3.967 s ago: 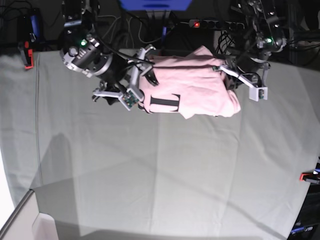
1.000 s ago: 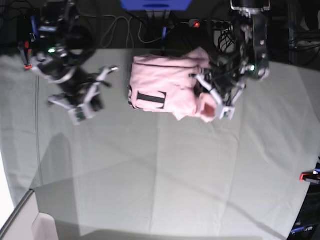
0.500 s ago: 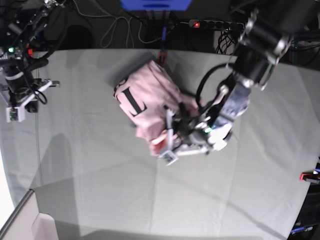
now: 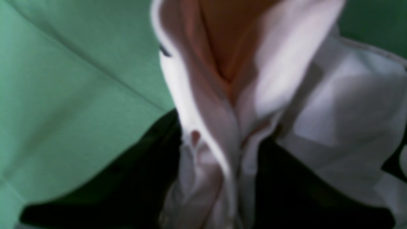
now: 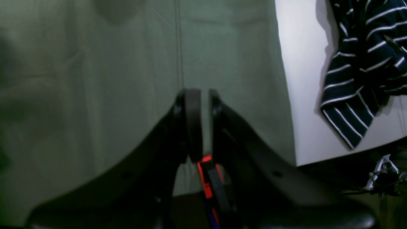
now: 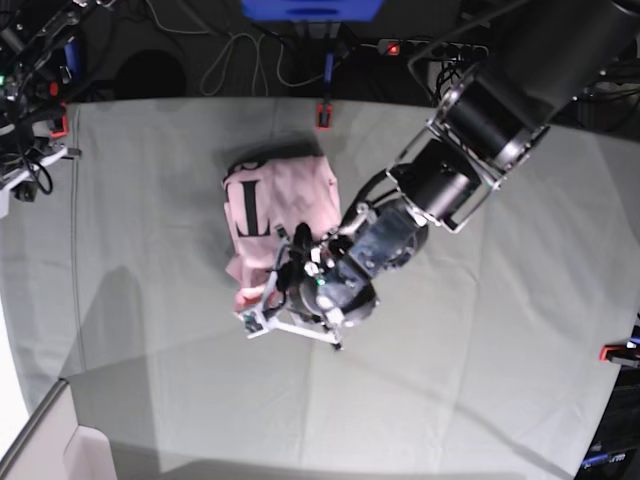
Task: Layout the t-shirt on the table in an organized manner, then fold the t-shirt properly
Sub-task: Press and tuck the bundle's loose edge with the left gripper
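now, at the far left edge, the right gripper [image 5: 201,124] has its jaws together and empty, well apart from the shirt. the pale pink cotton t-shirt with black lettering [image 6: 275,205] lies bunched on the creased grey-green cloth table [image 6: 480,350]. the left gripper [image 6: 268,305] is clamped on its near edge. one-sided pulling may twist it more, i think.

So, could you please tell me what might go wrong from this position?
1. The left pincer grips a bunched fold of the t-shirt, so pulling may drag the whole bundle rather than spread it.
2. The shirt lies crumpled on the table, and one-armed handling could tangle it more.
3. The right pincer, shut and empty near the table's edge, cannot pin the fabric.
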`<state>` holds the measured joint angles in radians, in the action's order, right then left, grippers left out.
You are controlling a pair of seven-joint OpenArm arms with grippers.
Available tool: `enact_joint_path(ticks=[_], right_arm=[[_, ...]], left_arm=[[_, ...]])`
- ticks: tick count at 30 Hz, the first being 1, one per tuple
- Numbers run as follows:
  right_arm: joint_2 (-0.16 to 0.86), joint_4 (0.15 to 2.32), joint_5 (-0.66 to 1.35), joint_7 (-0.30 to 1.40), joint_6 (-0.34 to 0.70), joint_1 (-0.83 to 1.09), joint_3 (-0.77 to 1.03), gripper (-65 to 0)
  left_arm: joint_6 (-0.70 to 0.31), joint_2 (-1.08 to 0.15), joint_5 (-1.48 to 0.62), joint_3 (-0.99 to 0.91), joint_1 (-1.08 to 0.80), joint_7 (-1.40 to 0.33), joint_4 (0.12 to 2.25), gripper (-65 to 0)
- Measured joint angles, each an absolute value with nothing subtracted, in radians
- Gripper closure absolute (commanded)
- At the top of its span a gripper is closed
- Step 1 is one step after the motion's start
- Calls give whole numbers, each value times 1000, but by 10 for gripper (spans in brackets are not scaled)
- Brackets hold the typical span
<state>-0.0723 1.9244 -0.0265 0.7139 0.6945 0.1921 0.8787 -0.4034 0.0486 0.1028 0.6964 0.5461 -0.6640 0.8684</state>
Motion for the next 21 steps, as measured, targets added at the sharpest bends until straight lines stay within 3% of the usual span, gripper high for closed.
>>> enact_joint_path(ticks=[12, 21], right_arm=[[-73, 1924, -27, 714, 694, 195, 879, -31], [-75, 1924, -27, 715, 694, 195, 875, -31]], left_arm=[[-401, 93, 139, 842, 550, -624, 870, -15], [-401, 91, 138, 841, 567, -654, 877, -332]])
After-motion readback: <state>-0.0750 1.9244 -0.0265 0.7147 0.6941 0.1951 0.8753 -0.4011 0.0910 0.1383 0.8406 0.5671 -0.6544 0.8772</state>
